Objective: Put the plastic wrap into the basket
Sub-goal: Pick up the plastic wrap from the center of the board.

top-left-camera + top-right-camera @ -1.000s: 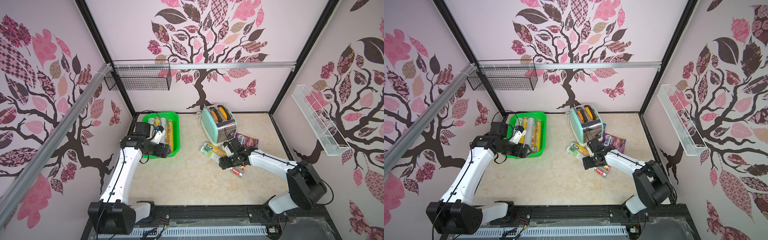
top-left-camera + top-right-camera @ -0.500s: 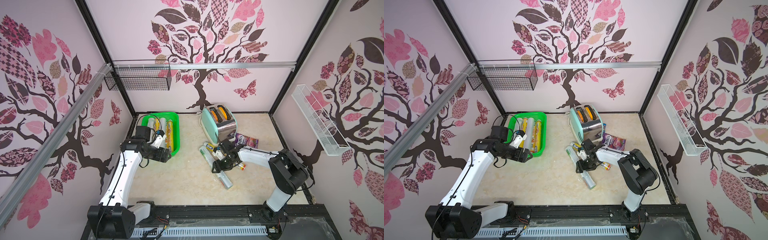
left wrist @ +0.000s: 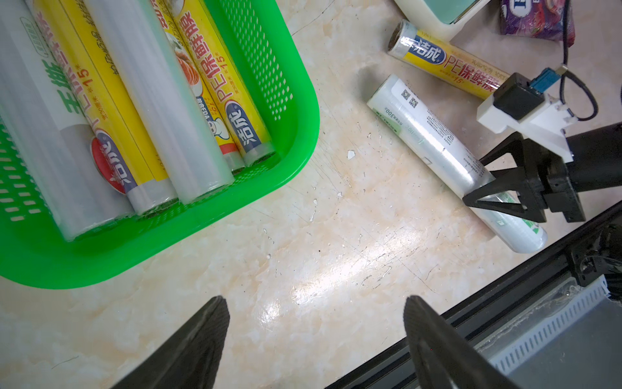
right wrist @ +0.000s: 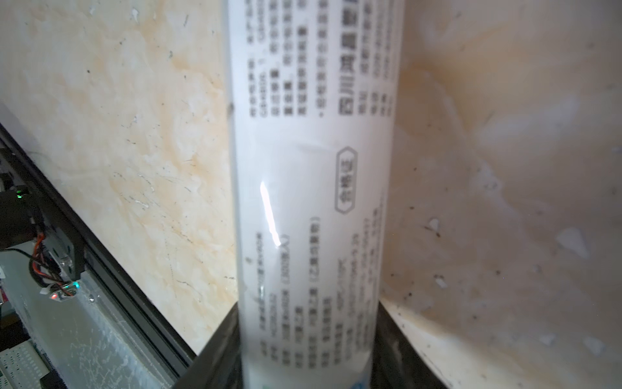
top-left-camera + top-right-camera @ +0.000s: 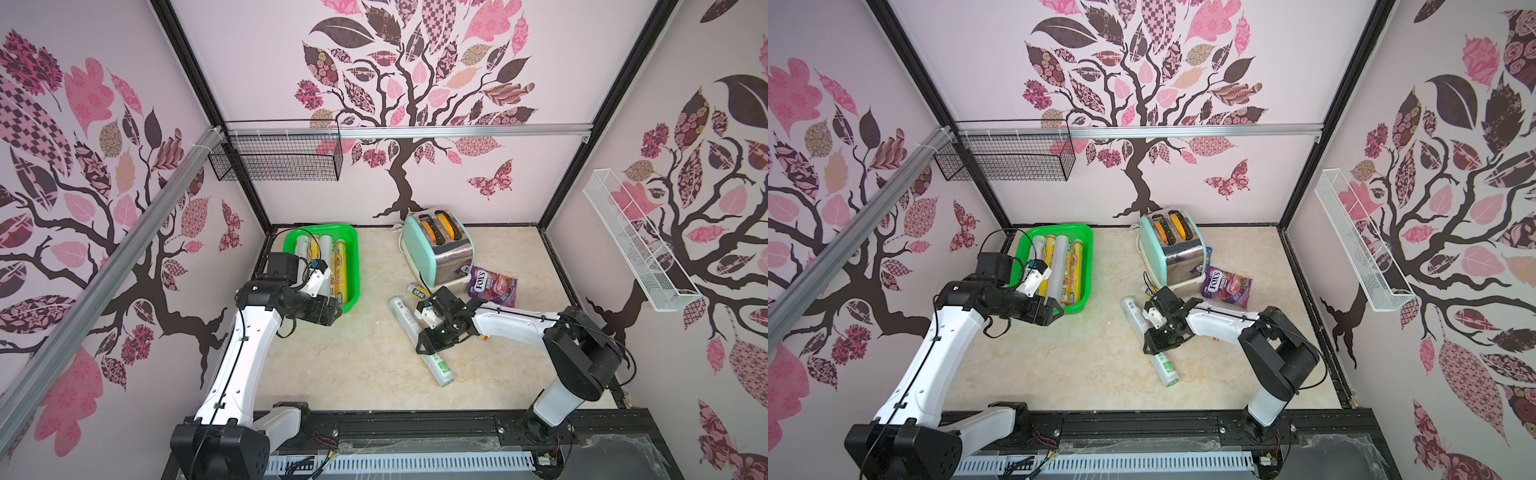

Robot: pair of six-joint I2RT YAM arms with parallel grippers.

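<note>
Plastic wrap rolls lie in two places. Several rest side by side, lengthwise, in the green basket [image 5: 352, 266] at the far left of the desk [image 5: 365, 374]. The left wrist view shows these basket rolls [image 3: 151, 94] as a mix of white with green print, yellow and clear, inside the perforated wall [image 3: 296, 134].

Two more rolls are out on the desk. A loose white roll [image 5: 441, 368] lies slantwise in front of the toaster [image 5: 440, 249], and it shows in both top views [image 5: 1166, 368]. The right jaws are closed across it, nearer its front end than its far end. In the right wrist view a black finger [image 4: 218, 353] sits against each side of the printed tube [image 4: 313, 168]. From the left wrist view the roll [image 3: 427, 134] appears to rest flat on the desk.

A yellow roll [image 5: 417, 293] lies just beside the toaster's near corner. Its right part is hidden behind the right arm's wrist camera [image 3: 518, 101]. A purple candy bag [image 5: 492, 286] lies near the toaster on its right.

The left jaws stand wide open and empty, hovering over bare desk just off the basket's near end.
</note>
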